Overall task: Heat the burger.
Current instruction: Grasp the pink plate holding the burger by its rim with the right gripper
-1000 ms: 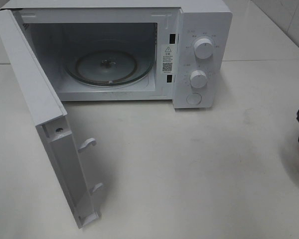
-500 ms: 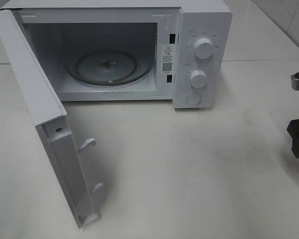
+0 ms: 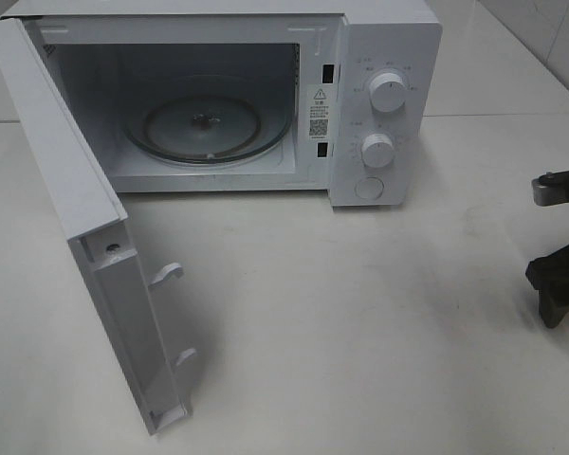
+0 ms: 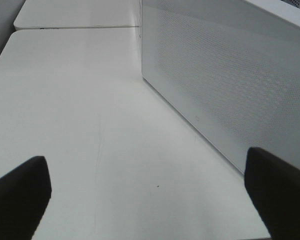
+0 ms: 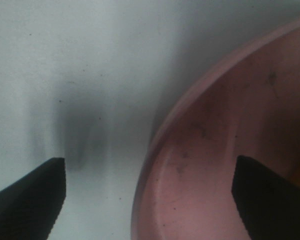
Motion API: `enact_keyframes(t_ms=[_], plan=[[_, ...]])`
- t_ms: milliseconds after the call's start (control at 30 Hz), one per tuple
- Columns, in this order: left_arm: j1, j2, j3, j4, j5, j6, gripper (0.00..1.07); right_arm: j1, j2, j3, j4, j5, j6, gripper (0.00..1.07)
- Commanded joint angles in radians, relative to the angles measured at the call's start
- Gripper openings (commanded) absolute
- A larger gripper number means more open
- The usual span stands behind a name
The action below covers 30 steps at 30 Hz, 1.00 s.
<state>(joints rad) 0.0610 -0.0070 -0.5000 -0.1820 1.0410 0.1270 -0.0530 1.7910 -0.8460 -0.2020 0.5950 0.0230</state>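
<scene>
Microwave (image 3: 379, 95) open on the white surface (image 3: 360, 332), both claws spread wide and holding nothing.

The door (image 3: 66, 190) stood swung out towards the left of the high view, baring the glass turntable (image 3: 206, 128) inside. The right claw (image 5: 150, 192) hung at the right edge of that view, its jaws far apart. One finger was above a round pink plate (image 5: 225, 150) and the other above bare surface beside the rim. The left claw (image 4: 149, 192) was also fully parted over the surface, gripping nothing, near a perforated white panel (image 4: 230, 75). The burger appeared only as an orange-brown edge on the pink plate, at the right edge of the right wrist view.
</scene>
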Motion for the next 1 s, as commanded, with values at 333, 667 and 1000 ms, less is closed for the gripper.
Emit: enact_keyframes(t_ms=[333, 667, 1000], plan=[[-0.002, -0.001, 0.003, -0.004, -0.002, -0.004, 1.0, -0.004, 0.012, 0.012, 0.022, 0.003, 0.026, 0.83], [-0.002, -0.001, 0.003, -0.004, -0.002, -0.004, 1.0, -0.004, 0.012, 0.041, 0.023, -0.005, 0.027, 0.76], [-0.002, -0.001, 0.003, -0.004, -0.002, -0.004, 1.0, -0.004, 0.012, 0.046, 0.02, 0.001, 0.046, 0.34]])
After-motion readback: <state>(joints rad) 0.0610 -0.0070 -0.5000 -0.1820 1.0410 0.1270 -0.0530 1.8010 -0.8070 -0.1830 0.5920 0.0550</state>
